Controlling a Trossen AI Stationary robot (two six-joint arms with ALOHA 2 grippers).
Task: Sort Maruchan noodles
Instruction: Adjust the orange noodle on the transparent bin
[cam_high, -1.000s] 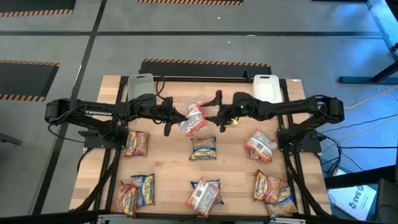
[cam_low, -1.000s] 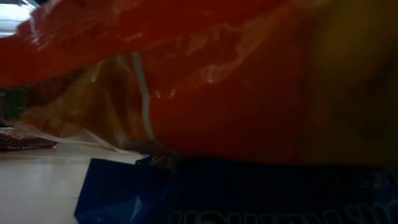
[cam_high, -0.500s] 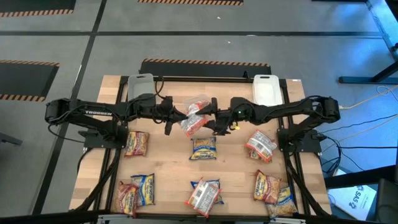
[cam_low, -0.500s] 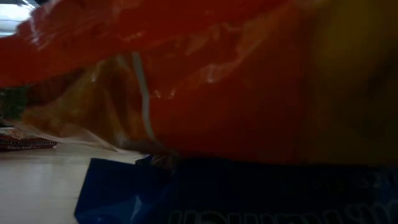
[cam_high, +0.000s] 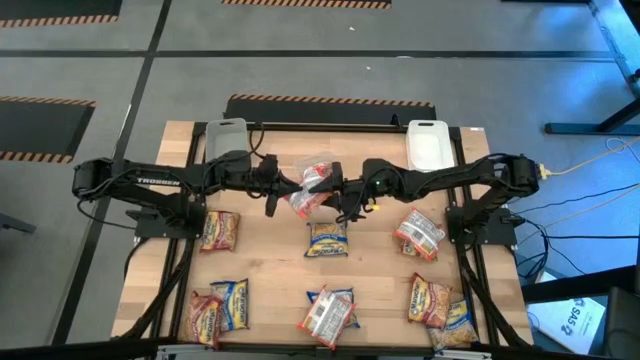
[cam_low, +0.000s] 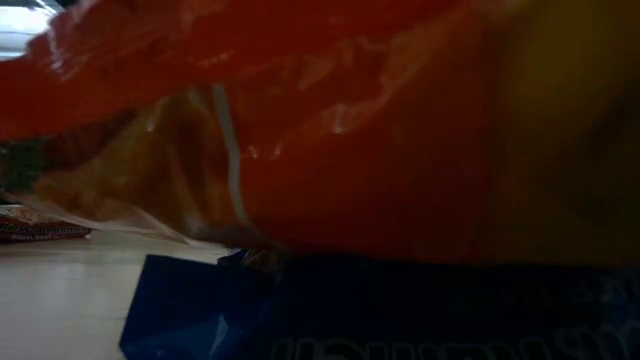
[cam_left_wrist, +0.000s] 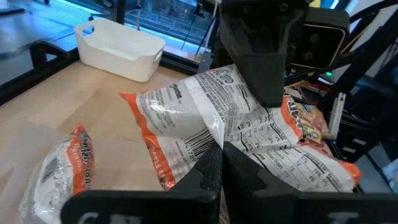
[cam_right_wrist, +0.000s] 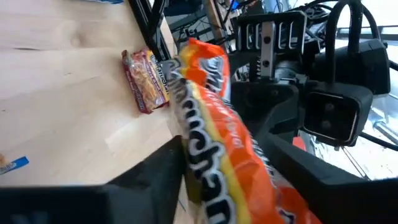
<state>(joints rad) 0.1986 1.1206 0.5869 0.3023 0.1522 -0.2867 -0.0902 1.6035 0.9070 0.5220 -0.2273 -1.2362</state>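
A pink-orange Maruchan noodles packet (cam_high: 312, 195) (cam_left_wrist: 249, 124) hangs above the middle of the table between both grippers. My left gripper (cam_high: 283, 190) (cam_left_wrist: 222, 152) is shut on its left end. My right gripper (cam_high: 338, 190) (cam_right_wrist: 227, 155) is open, one finger (cam_right_wrist: 158, 171) on either side of the packet's (cam_right_wrist: 211, 124) right end. A second pink-orange packet (cam_high: 320, 163) (cam_left_wrist: 68, 165) lies flat on the table just behind them. My left gripper pinches the packet's edge (cam_left_wrist: 217, 140) between its two fingers, coming level from the table's left. The packet is lifted clear of the table and sticks out toward the right gripper, its printed back turned to the left wrist camera. My right gripper's fingers flank the packet's other end; I cannot tell whether they touch it.
Two white bins (cam_high: 226, 140) (cam_high: 429, 143) stand at the far edge. Other packets lie at the left (cam_high: 219, 230), middle (cam_high: 327, 238), right (cam_high: 420, 232) and along the near edge (cam_high: 328, 312). Packets pressed against the lens (cam_low: 350, 150) block the low view.
My right gripper has moved toward the table's left, up to the held packet, rolling about its own axis as it came, so that its fingers now stand around the packet's right end. The left gripper and the packet have stayed in place.
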